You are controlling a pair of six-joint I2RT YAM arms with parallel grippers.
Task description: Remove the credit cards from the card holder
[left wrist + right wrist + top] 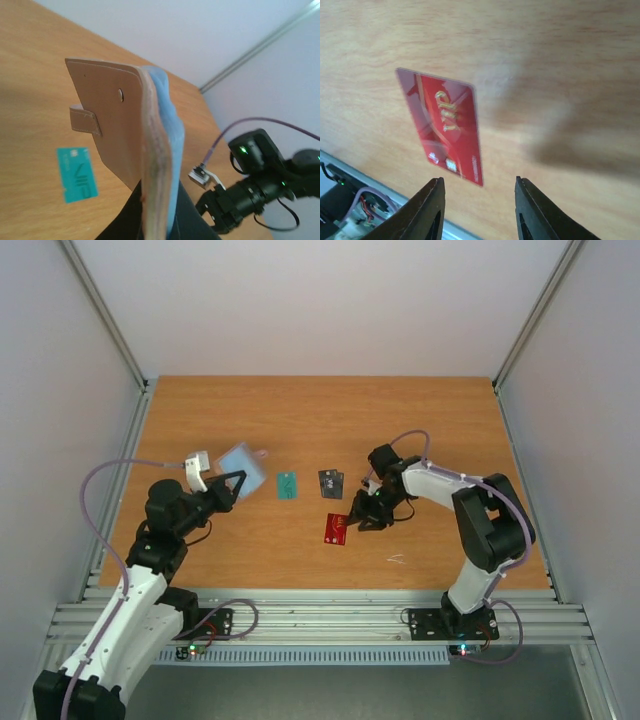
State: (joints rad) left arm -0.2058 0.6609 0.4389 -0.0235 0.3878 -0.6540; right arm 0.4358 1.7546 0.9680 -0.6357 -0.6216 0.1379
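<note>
From overhead, my left claw (228, 487) is pressed tight on the card holder (243, 468), holding it up on edge above the left part of the desk (300, 410) with its pale blue face towards the camera. Only the left wrist camera gives me the other side: the pinkish-tan outside, a strap (84, 120) sticking out at its left edge, a small snap stud (120, 94), and the blue lining bulging on the right. There the holder fills the middle of the picture and hides the fingertips pinching it.

Just right of it the teal card (287, 484) lies flat on the wood, apart from everything. It also shows low in the left wrist view.

Next come the dark cards (331, 481), close together. From this height I cannot separate their colours.

Nearer to me lies the red card (335, 528), flat on the desk. Its gold "VIP" lettering reads best on the right wrist camera.

The right claw (362, 512) hangs just beside that card. Overhead, its dark body hides the jaws. The wrist view shows the fingers (427, 212) spread with nothing between them.
</note>
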